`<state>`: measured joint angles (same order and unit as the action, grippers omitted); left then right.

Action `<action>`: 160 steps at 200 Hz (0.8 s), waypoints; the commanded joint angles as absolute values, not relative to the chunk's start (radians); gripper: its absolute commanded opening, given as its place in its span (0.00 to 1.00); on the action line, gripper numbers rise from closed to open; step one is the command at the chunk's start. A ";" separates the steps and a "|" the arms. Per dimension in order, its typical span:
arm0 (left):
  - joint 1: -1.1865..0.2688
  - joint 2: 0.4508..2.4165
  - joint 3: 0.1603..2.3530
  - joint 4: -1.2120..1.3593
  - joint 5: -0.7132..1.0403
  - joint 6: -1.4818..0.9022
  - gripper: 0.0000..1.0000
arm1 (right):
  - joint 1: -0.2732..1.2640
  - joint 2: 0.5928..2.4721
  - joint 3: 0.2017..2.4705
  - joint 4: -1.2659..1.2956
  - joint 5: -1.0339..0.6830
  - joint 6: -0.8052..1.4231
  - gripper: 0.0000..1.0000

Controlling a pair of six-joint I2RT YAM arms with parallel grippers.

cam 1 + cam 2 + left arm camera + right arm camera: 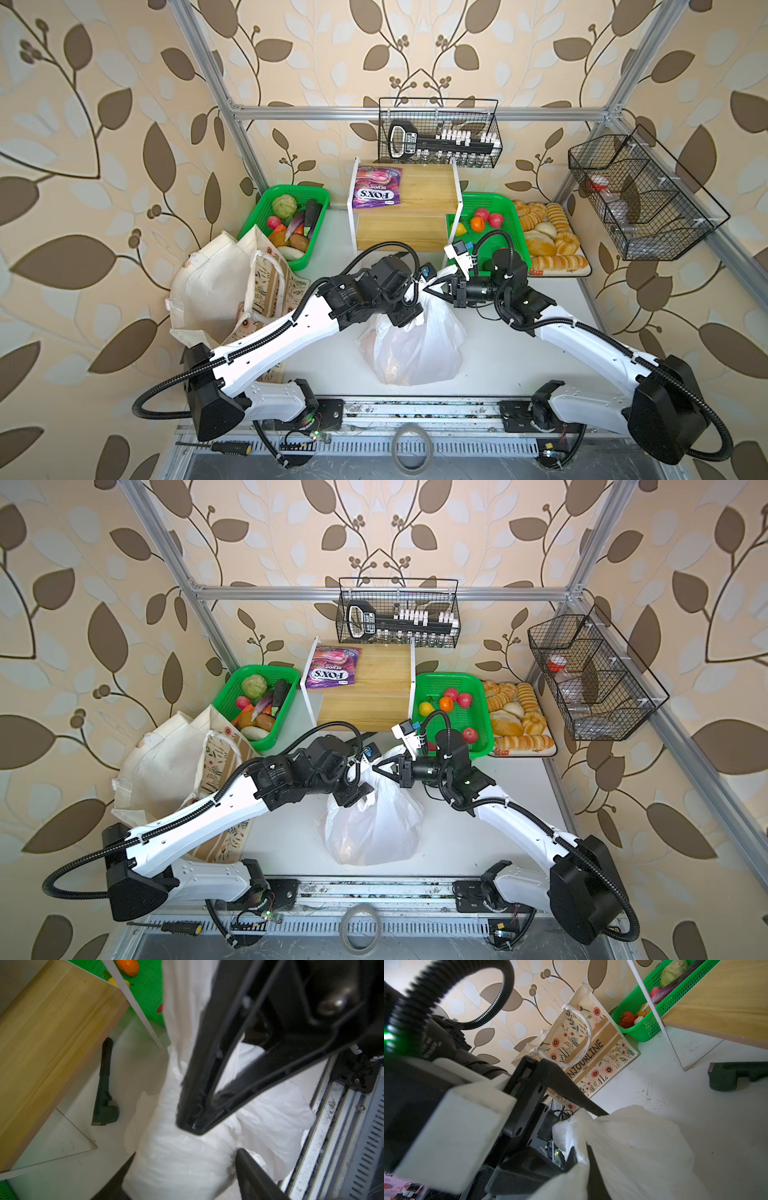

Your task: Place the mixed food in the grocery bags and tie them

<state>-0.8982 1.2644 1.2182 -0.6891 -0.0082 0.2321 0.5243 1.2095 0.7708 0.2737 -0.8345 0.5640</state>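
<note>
We see the white plastic bag [415, 353] sitting in the middle of the white table [519, 357], between the two arms. It is thin and crinkly, and it looks full and round. A bit of orange and pink shows through its skin, but we cannot tell what is inside. Its top is bunched into a thin twist that goes up.

The right gripper [428, 291] is pressed together on that twist and pinches it. The left gripper [215, 1139] hangs over the top of the bag with its fingers apart. White plastic shows between them, and we cannot tell if they touch it.

The cream tote [208, 286] stands at the left, near the wall, just beside a green basket [291, 189] of toy vegetables. In the right wrist view we see orange flowers, dark letters and white rope handles on it.

The purple sweets packet [377, 187] lies flat on top of the wooden shelf [424, 195] at the back. A toy orange [477, 224] and a yellow fruit [460, 228] lie in the other green basket [494, 198], right of the shelf, with red fruit beside them.
</note>
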 commanded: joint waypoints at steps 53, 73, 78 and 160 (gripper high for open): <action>-0.908 1.259 1.289 -0.701 -0.016 0.238 0.10 | 0.531 1.175 0.778 0.256 -0.864 0.559 0.13; -0.908 1.243 1.296 -0.687 -0.027 0.219 0.00 | 0.524 1.146 0.782 0.140 -0.877 0.470 0.30; -0.908 1.235 1.291 -0.679 -0.025 0.215 0.00 | 0.519 1.136 0.778 0.115 -0.877 0.445 0.35; -0.908 1.086 1.142 -0.500 0.002 0.170 0.00 | 0.554 1.054 0.637 0.224 -0.745 0.241 0.50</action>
